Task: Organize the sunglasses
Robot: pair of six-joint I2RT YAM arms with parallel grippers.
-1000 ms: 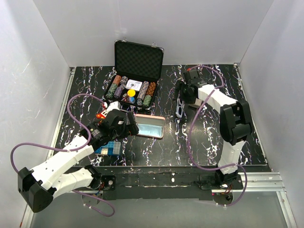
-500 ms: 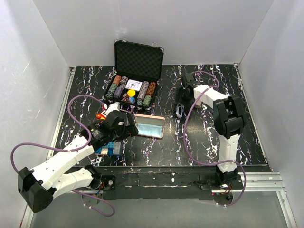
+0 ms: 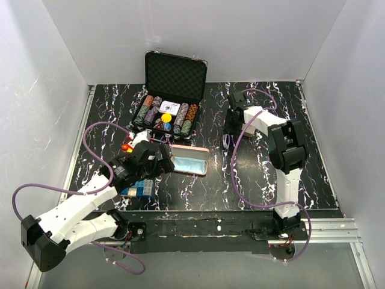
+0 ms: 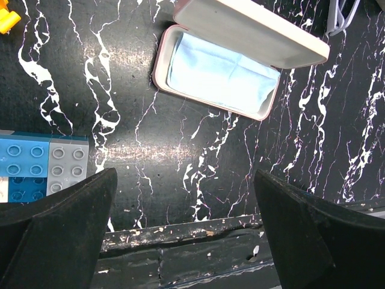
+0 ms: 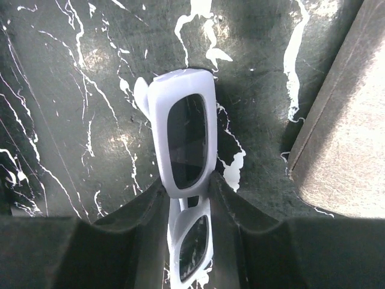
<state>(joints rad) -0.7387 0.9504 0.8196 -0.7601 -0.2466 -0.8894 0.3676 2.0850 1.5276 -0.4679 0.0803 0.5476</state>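
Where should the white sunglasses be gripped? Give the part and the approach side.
Grip the white sunglasses at the narrow bridge between the two lenses, coming from straight above. They lie flat on the table, and the right tool straddles that slim waist, one finger on each side.

— What sort of place are you running this in?
— You're in a robot lab cell: white panels point(image 3: 57, 84) close the left, far and right, and a left arm point(image 3: 72, 209) and right arm point(image 3: 287, 150) are bolted by a metal rail point(image 3: 337, 232) at the marbled table's point(image 3: 198, 189) near edge.
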